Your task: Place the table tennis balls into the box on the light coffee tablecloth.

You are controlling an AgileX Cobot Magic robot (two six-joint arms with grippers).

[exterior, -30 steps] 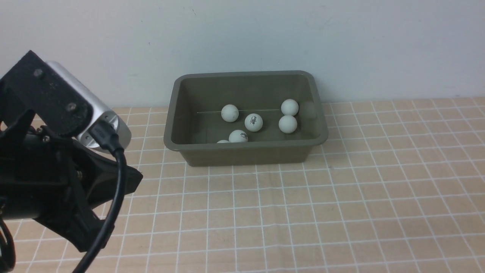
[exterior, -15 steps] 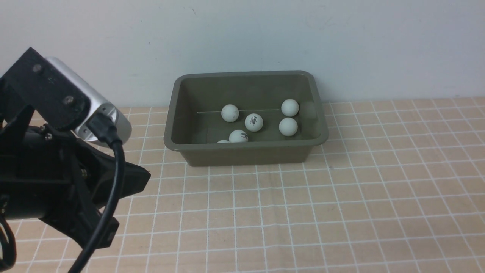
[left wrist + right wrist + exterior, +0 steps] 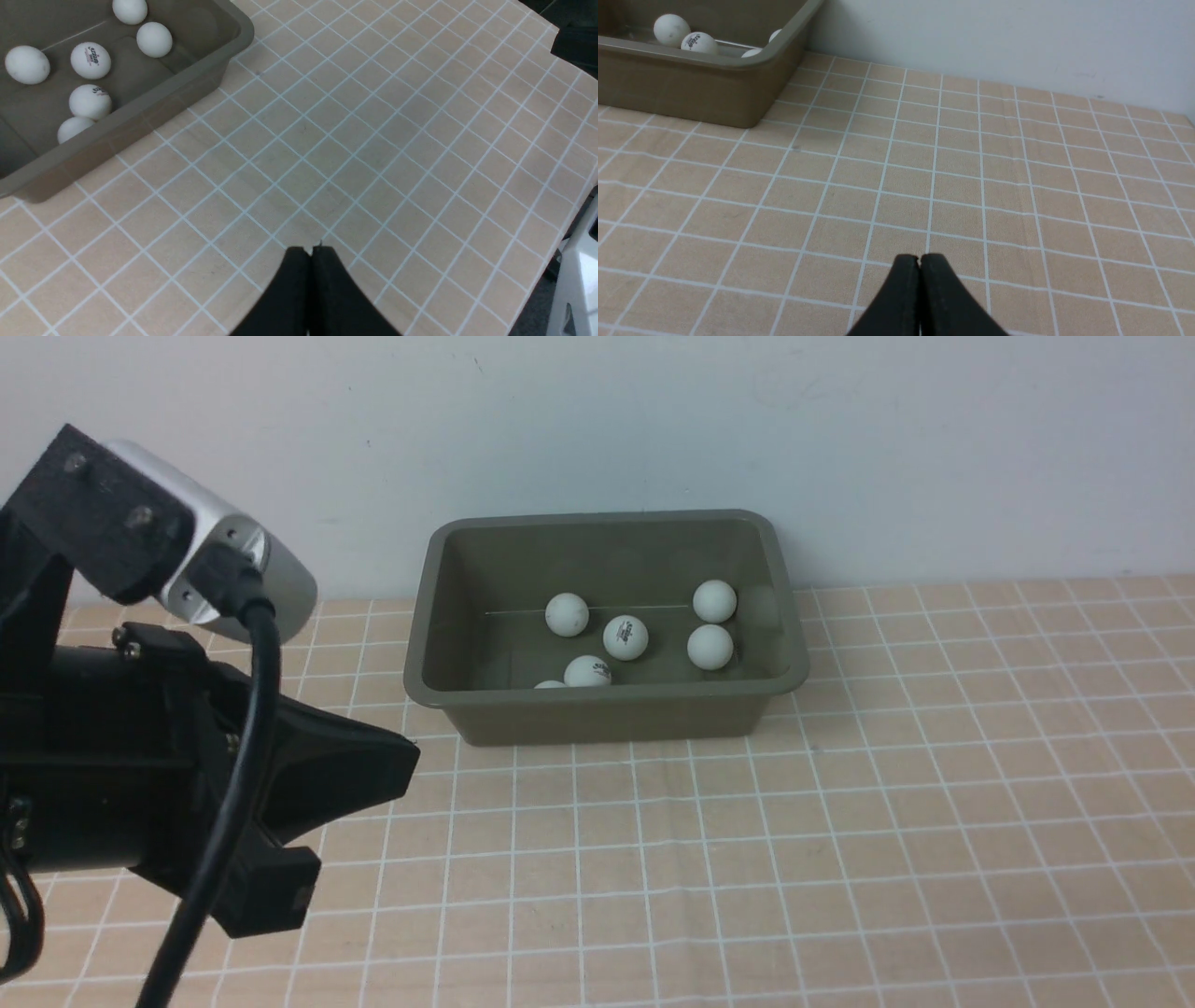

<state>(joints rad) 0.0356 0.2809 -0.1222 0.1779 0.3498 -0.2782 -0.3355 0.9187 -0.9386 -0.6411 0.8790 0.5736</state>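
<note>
Six table tennis balls [image 3: 625,637] inside olive box [image 3: 605,707] on light coffee tablecloth [image 3: 840,859]; left claw [image 3: 312,252] closed, empty; right claw [image 3: 920,261] closed, empty.

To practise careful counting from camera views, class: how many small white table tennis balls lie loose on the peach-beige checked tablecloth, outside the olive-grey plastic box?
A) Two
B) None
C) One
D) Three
B: every small white table tennis ball in view sits inside the olive-grey plastic box, and the peach-beige checked tablecloth shows no ball in the front view or either wrist view.
</note>
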